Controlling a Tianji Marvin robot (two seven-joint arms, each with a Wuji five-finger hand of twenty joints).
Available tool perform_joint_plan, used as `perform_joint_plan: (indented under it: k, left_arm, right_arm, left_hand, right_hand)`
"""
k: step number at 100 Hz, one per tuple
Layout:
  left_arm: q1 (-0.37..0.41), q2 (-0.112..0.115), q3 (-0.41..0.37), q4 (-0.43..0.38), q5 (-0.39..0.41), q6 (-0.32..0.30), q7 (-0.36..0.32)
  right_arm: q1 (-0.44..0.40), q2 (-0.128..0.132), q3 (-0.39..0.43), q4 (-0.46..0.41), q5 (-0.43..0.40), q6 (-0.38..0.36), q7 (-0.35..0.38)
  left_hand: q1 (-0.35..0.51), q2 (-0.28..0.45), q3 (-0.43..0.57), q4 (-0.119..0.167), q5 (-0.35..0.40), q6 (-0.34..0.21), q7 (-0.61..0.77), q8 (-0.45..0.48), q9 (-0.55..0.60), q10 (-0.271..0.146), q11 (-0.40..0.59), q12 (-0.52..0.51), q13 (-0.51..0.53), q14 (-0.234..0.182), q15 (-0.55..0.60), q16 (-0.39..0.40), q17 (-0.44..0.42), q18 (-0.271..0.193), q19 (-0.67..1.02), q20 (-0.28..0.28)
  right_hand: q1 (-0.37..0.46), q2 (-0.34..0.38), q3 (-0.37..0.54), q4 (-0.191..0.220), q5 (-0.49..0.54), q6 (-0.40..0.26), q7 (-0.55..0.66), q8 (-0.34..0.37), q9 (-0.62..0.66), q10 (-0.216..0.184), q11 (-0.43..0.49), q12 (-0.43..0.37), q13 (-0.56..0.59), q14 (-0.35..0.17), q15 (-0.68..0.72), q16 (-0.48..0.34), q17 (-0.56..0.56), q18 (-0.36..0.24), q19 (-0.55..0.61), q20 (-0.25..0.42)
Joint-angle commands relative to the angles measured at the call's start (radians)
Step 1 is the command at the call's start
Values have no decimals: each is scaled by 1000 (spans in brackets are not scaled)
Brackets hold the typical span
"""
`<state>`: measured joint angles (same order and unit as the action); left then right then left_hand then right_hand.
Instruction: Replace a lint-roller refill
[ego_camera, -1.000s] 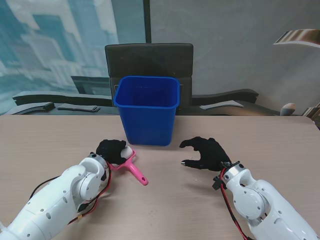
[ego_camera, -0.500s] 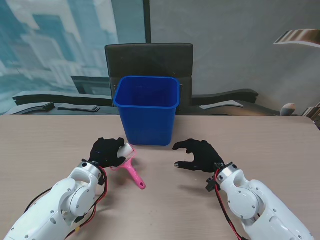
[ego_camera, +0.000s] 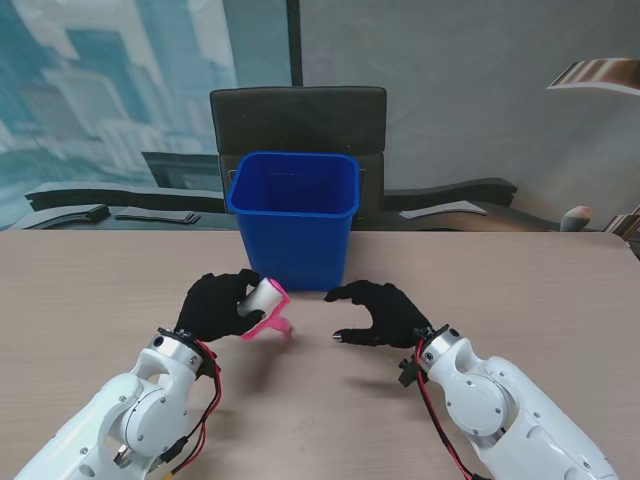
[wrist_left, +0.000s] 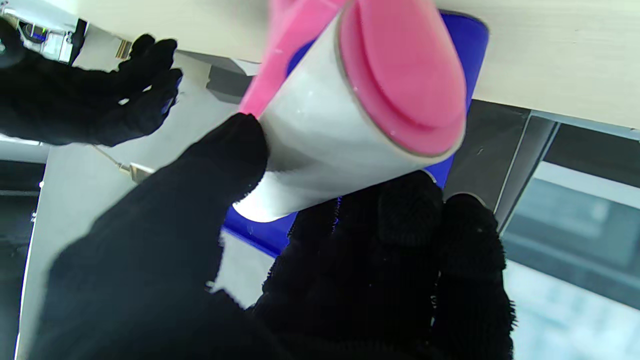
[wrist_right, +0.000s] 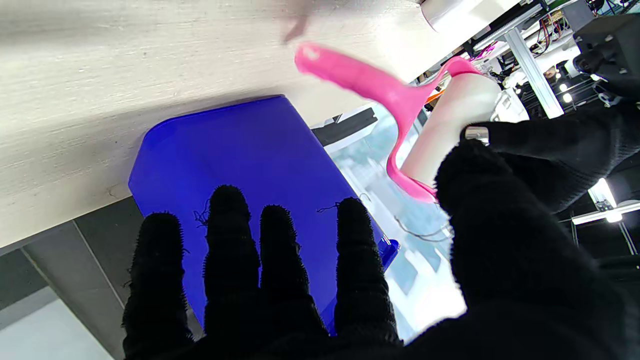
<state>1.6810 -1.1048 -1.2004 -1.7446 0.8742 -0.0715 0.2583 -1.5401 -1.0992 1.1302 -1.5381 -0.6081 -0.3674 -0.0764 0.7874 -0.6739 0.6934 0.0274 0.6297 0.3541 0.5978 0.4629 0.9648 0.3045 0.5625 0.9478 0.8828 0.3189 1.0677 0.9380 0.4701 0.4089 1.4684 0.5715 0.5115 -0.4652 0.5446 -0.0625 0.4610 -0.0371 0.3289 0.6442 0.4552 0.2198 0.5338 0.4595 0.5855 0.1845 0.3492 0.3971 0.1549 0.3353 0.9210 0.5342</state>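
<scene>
Fingers of the black-gloved left hand (ego_camera: 218, 306) wrap the white paper roll of the pink plastic lint roller (ego_camera: 262, 300), lifted off the wooden table (ego_camera: 560, 300) before the blue plastic bin (ego_camera: 295, 222). Beside it, the right hand (ego_camera: 380, 313) hovers empty, fingers spread.

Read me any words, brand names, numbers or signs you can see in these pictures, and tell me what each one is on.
None can be read.
The lint roller in the left hand: plain pink frame and white roll, no print visible.
The blue bin: no label on the sides that show.
The right hand wears a plain black glove.
Background equipment in the right wrist view is too small and blurred to read.
</scene>
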Motion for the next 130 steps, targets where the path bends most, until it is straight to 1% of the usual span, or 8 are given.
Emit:
perform_joint_plan:
  k: [1, 21, 60, 80, 100, 112, 120, 130]
  left_arm:
    - [10, -10, -3, -23, -9, -6, -3]
    - [23, -18, -7, -58, -58, -29, 4]
    - [29, -30, 6, -120, -164, -50, -21]
    - [28, -35, 26, -143, -238, -38, -44]
    - [33, -40, 36, -165, -322, -47, -68]
    - [36, -41, 47, -170, -362, -55, -82]
    - [36, -41, 56, -170, -387, -51, -95]
    - [40, -41, 61, -169, -403, -46, -103]
  right_arm:
    - [-4, -5, 0, -6, -6, -6, 9]
    - [7, -6, -10, 7, -14, -14, -4]
    - [59, -29, -79, 84, -49, -70, -135]
    - [91, -58, -136, 132, -66, -83, -265]
    - [127, -70, -191, 173, -71, -96, -304]
    - [150, -84, -225, 201, -78, -90, -359]
    - [161, -95, -243, 216, -86, -88, -408]
    - [163, -102, -251, 222, -111, -76, -467]
  left_hand:
    - [248, 50, 441, 192, 17, -112, 77, 28, 16, -98, 150, 97, 25, 25, 68, 17, -21, -15, 21, -2]
    - [248, 52, 438, 192, 14, -111, 75, 26, 15, -99, 149, 97, 24, 23, 67, 14, -23, -17, 19, -3]
    - [248, 59, 428, 191, 10, -110, 65, 17, 11, -106, 146, 92, 19, 17, 65, 7, -24, -27, 19, -4]
    - [247, 64, 423, 192, 10, -110, 59, 11, 7, -110, 145, 90, 17, 13, 63, 4, -25, -32, 20, -5]
    - [247, 68, 417, 194, 8, -116, 62, 10, 7, -114, 147, 88, 17, 8, 63, 2, -25, -40, 20, -8]
    - [247, 70, 414, 195, 6, -116, 64, 10, 7, -116, 148, 87, 16, 3, 61, 0, -26, -42, 20, -10]
    - [247, 71, 412, 195, 5, -117, 65, 9, 6, -117, 147, 85, 16, 2, 62, -1, -26, -44, 19, -12]
    - [248, 71, 410, 195, 4, -116, 65, 9, 4, -117, 146, 84, 16, 2, 61, -2, -27, -45, 19, -13]
  right_hand:
    - [-36, -32, 13, 32, -31, 9, -19, -14, -49, 3, -13, -8, -31, -56, -21, -13, -15, 6, -17, -11]
    - [-44, -63, 21, 30, -65, -5, -34, -22, -103, 9, -19, -16, -69, -63, -35, -21, -35, -15, -31, -15]
    - [-146, -154, 87, 5, -146, 13, -61, -49, -213, 11, -4, -53, -149, -76, -50, -55, -85, -40, -66, -42]
    - [-100, -208, 96, 8, -150, 23, -27, -33, -212, 10, 40, -55, -140, -83, -23, -62, -84, -63, -55, -70]
    - [-60, -249, 110, 20, -123, 37, 11, -8, -163, 4, 73, -52, -106, -87, -6, -65, -74, -65, -37, -89]
    - [18, -283, 145, 33, -70, 68, 90, 71, -53, -31, 136, -25, -2, -112, 41, -62, -32, -93, 33, -143]
    - [41, -336, 335, 11, 9, 80, 178, 168, 73, -53, 235, 59, 136, -132, 142, -11, 21, -122, 111, -168]
    - [83, -368, 470, -4, 129, -6, 393, 346, 248, -92, 411, 217, 299, -169, 412, 145, 109, -97, 240, -112]
